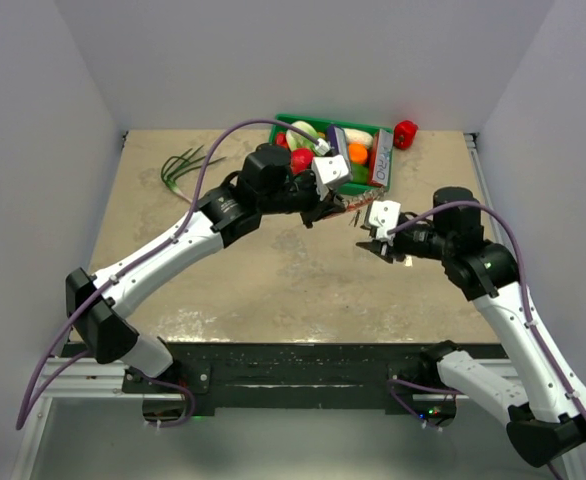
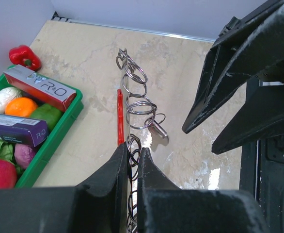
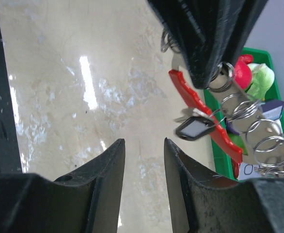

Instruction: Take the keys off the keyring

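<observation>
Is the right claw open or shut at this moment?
Open: the right claw shows a clear gap between its two fingers, with nothing inside; the keys hang beyond it, not gripped.

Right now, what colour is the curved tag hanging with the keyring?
Red. The tag shows best in the right wrist view.

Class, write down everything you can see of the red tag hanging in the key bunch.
The red tag is a long, curved, glossy strip, plastic by its look: broad from the right wrist, edge-on from the left. It hangs among the silvery loops of the keyring, which the shut left gripper pinches, seemingly clear of the table. A black-headed key dangles across its middle. The open right gripper is apart from it.
</observation>
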{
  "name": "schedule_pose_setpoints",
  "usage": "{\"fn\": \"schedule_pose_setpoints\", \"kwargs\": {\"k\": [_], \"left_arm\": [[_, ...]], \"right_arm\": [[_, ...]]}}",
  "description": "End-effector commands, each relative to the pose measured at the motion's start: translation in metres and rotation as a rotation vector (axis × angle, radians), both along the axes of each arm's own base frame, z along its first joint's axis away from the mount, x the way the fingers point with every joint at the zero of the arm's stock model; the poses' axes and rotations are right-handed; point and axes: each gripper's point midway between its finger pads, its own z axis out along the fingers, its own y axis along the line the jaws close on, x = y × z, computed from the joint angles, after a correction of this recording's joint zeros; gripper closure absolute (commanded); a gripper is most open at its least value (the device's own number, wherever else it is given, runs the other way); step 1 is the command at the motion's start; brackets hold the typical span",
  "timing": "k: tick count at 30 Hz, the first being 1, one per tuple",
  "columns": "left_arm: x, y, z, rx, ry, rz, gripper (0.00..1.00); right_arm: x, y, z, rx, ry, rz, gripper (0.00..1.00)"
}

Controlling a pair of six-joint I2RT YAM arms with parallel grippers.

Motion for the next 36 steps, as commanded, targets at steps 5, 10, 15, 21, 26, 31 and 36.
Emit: {"fn": "schedule_pose_setpoints", "kwargs": {"k": [5,10,15,21,26,31,36], "left_arm": [[0.001,0.005,0.056,-0.117,-0.090,0.025,1.00],[0.002,0.005,0.058,-0.120,-0.092,0.031,1.00],[0.002,0.005,0.059,-0.119,-0.096,0.032,1.00],[0.002,0.004,0.058,-0.121,-0.091,0.025,1.00],[0.001,0.005,0.060,-0.125,-0.093,0.027,1.00],[0.000,0.005,0.059,-0.123,-0.092,0.022,1.00],[0.000,0.004,0.059,-0.124,-0.088,0.019,1.00]], "right_arm": [[0.021,0.008,0.045,0.194,-0.002,-0.117,0.60],[0.024,0.009,0.054,0.241,0.022,-0.128,0.61],[0.025,0.006,0.056,0.243,0.015,-0.141,0.64],[0.033,0.006,0.059,0.267,0.010,-0.171,0.66],[0.044,0.002,0.063,0.267,-0.011,-0.214,0.70],[0.049,0.000,0.060,0.262,-0.017,-0.234,0.72],[0.052,0.002,0.058,0.273,-0.018,-0.235,0.74]]}}
